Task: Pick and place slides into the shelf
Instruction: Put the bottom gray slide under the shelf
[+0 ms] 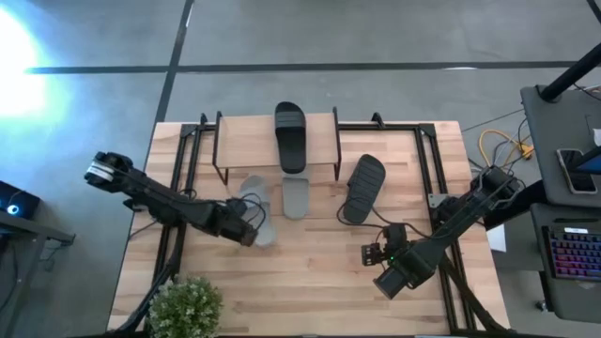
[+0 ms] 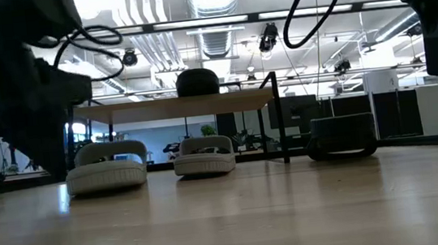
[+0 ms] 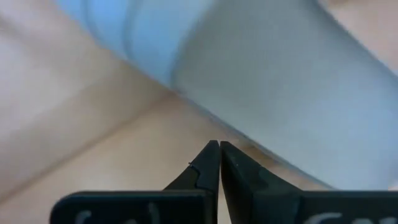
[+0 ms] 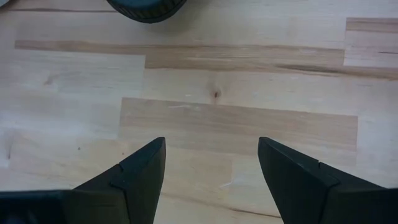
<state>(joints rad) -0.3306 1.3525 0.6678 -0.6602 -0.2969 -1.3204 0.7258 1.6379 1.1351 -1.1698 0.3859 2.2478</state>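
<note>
The shelf [image 1: 246, 141] stands at the table's far middle, with one black slide [image 1: 291, 136] lying on its plank top. A grey slide [image 1: 296, 195] rests sole-down, partly under the shelf's near edge. The second grey slide [image 1: 257, 208] lies left of it, and it fills the left wrist view [image 3: 280, 93]. My left gripper [image 1: 252, 233] is shut, low at this slide's near end [image 2: 108, 167]. The other black slide [image 1: 364, 186] lies on the table right of the shelf. My right gripper [image 1: 380, 249] is open over bare wood nearer than it. My left gripper [image 3: 219, 145] has its shut fingertips right at the grey slide's side [image 3: 249, 134], coming in low from the table's left side. I cannot tell whether they touch it. The slide lies flat on the table.
A potted plant [image 1: 186, 308] stands at the table's near left corner. Black rails [image 1: 188, 160] run along the table's left and right sides beside the shelf. Bare wood [image 4: 217, 124] lies under my right gripper, with the black slide's end [image 4: 146, 7] just ahead.
</note>
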